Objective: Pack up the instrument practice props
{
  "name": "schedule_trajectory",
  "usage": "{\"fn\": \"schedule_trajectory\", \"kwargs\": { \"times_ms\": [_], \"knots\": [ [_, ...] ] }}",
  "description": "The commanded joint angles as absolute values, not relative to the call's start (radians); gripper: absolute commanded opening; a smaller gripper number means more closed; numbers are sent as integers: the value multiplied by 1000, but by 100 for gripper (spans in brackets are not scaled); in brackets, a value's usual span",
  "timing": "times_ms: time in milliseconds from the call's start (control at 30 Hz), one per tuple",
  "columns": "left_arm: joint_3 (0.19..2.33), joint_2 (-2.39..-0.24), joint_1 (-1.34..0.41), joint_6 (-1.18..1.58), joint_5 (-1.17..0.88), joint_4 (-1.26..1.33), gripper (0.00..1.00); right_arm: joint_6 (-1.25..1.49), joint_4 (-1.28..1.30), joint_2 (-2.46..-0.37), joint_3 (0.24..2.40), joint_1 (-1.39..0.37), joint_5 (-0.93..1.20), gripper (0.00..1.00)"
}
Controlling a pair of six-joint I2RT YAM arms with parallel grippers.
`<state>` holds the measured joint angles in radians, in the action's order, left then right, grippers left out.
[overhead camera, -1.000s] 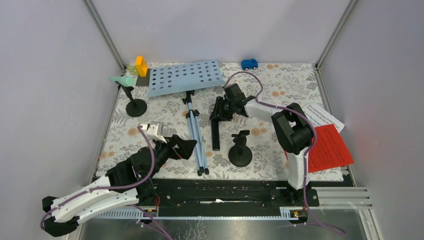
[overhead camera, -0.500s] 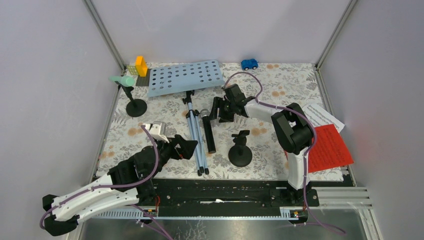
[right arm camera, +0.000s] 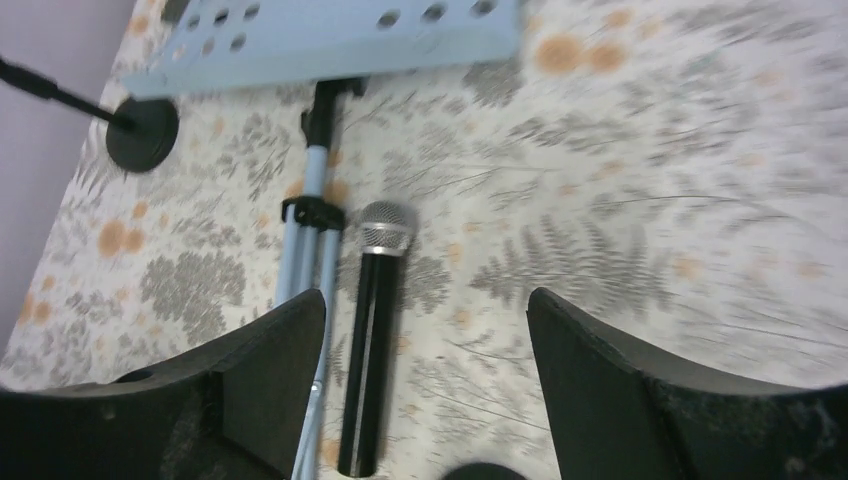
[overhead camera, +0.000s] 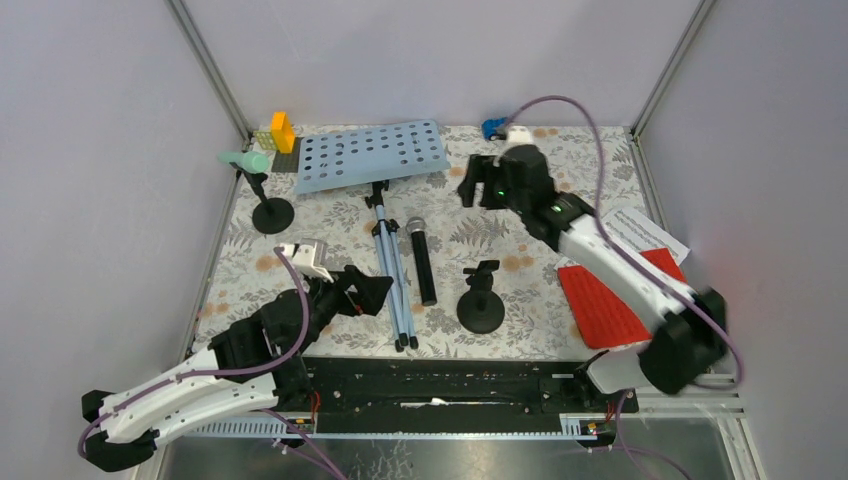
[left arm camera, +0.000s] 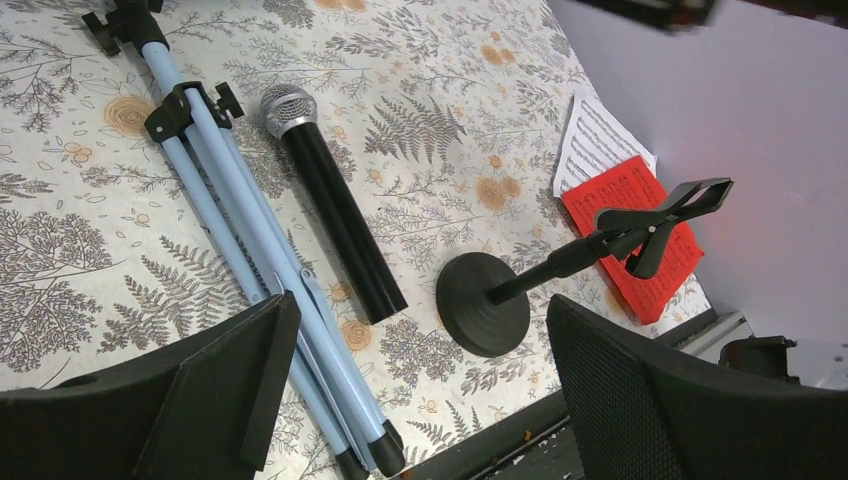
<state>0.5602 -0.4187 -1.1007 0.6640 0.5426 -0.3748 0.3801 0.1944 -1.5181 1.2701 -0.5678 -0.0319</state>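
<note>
The pale blue perforated rack lies at the back, its tripod legs stretched toward me. The black microphone lies flat beside the legs. An empty black mic holder stands to its right. The mint-green microphone sits in the other holder at the back left. The red sheet and white sheet lie at the right. My left gripper is open and empty beside the legs. My right gripper is open and empty, raised behind the microphone.
A small blue toy car shows at the back, partly behind the right arm. Yellow and orange bricks stand in the back left corner. Enclosure walls close in both sides, and a black rail runs along the near edge.
My right gripper let go of the black microphone, which now lies on the mat, and rose back toward the far side. The red sheet now shows further left. The left arm barely moved.
</note>
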Motion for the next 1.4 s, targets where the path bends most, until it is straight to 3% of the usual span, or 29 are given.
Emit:
{"fn": "schedule_trajectory", "kwargs": {
  "times_ms": [0,200,500,700,1067,1367],
  "knots": [
    [607,-420,-1103,647,549,-379,99,268,229,-1254,1081,-551,-298,82],
    [628,-450,-1103,629,561,-369,99,360,333,-955,805,-545,-293,83],
    [653,-523,-1103,622,550,-358,99,424,425,-565,552,-546,-4,84],
    [637,-535,-1102,644,528,-320,99,427,5,-417,314,-545,345,82],
    [625,-524,-1102,658,524,-322,99,333,-514,-455,102,-549,493,82],
    [628,-540,-1101,649,529,-316,99,211,-746,-680,106,-578,430,63]
  ]
}}
